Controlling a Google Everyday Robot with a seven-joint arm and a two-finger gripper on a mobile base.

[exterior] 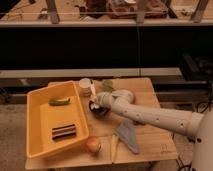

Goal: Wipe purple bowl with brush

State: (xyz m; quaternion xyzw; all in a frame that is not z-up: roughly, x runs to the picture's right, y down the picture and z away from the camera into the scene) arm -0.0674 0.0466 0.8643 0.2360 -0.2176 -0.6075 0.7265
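The purple bowl is a small dark round bowl near the middle of the wooden table, just right of the yellow tray. My gripper hangs over its left rim, at the end of the white arm that reaches in from the right. It is shut on the brush, whose slim white handle sticks up and slightly back from the gripper. The brush head points down into the bowl and shows white below the gripper.
A cream cup stands just behind the bowl. The yellow tray at the left holds a green item and a dark striped block. A round orange fruit, a pale yellow strip and a grey cloth lie in front.
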